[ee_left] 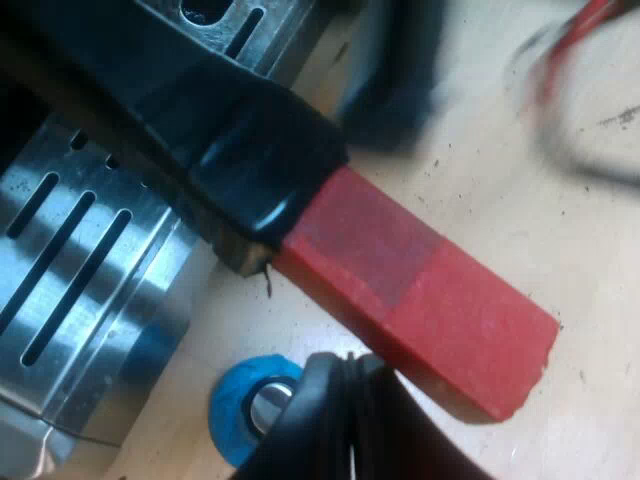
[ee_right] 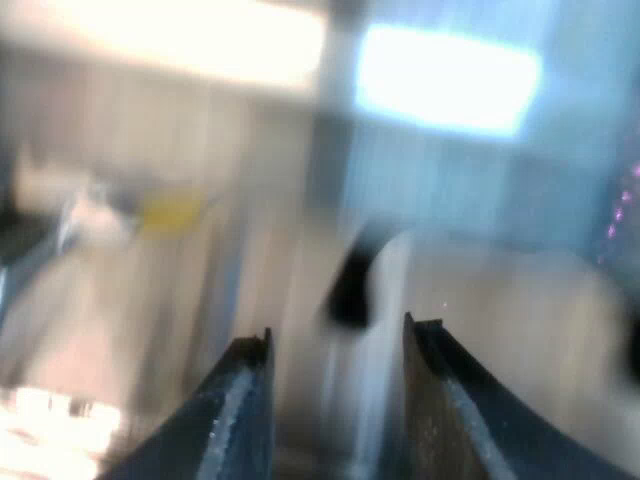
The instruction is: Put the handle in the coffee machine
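Observation:
The holder's dark handle [ee_left: 250, 150] runs out over the machine's slotted metal drip tray [ee_left: 80, 270], and its red end [ee_left: 420, 290] hangs above the light table. My left gripper [ee_left: 365, 245] is shut beside the red end, its two black fingers together with nothing between them. The holder's metal basket is hidden. My right gripper [ee_right: 335, 345] is open in the air, with nothing between its fingers, facing a blurred background.
A blue tamper [ee_left: 240, 410] with a metal centre stands on the table beside the drip tray, just under my left finger. A second slotted metal part [ee_left: 235, 25] of the machine shows beyond the handle.

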Robot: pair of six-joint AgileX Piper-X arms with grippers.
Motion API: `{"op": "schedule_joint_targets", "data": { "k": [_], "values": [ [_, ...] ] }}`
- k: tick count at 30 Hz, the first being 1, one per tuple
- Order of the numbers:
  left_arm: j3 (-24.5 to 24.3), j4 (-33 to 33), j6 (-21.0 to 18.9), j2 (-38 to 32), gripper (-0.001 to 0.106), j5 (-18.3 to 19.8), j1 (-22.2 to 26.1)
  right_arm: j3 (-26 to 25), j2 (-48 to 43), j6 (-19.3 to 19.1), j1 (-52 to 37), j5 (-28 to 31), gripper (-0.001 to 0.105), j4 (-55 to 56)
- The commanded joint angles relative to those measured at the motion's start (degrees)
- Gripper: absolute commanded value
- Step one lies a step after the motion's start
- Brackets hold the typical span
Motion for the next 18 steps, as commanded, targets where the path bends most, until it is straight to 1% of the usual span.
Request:
{"op": "schedule_joint_targets", "data": {
  "k": [1,5,7,8,10,11,14,15,16,18],
  "values": [
    [-0.7,-3.6,-1.4,-0.4,0.0,7.2,-1.1,2.3,-6.5,0.2,0.0,-0.1,0.036,3.8],
    [-0.7,-5.0,-2.8,-0.4,0.0,7.2,-1.1,5.7,-14.1,1.0,0.0,-0.6,0.036,10.6],
    [-0.7,-5.6,-3.1,-0.4,0.0,7.2,-1.1,7.0,-18.0,1.8,0.0,-3.0,0.036,14.3],
    [-0.7,-5.6,-3.1,-0.4,0.0,7.2,-1.1,7.4,-20.2,2.1,0.0,-4.7,0.036,17.0],
    [-0.7,-5.6,-3.1,-0.4,0.0,7.2,-1.1,7.5,-24.1,4.3,0.0,-7.7,0.037,24.1],
    [-0.7,-5.6,-3.1,-0.4,0.0,7.2,-1.1,7.5,-26.6,5.8,0.0,-10.3,0.037,28.0],
    [-0.7,-5.7,-3.1,-0.4,0.0,7.2,-1.1,7.5,-32.3,9.3,0.0,-17.8,0.037,35.2],
    [-0.7,-6.2,-3.1,-0.4,0.0,7.2,-1.1,7.5,-34.5,10.2,0.0,-20.6,0.041,37.9],
    [-0.7,-6.3,-3.1,-0.4,0.0,7.2,-1.1,7.5,-35.2,10.9,0.0,-21.7,0.042,39.1],
    [-0.7,-8.0,-4.9,-0.4,0.0,7.2,-1.6,7.5,-39.3,12.4,0.1,-26.0,0.056,42.7]
  ]
}}
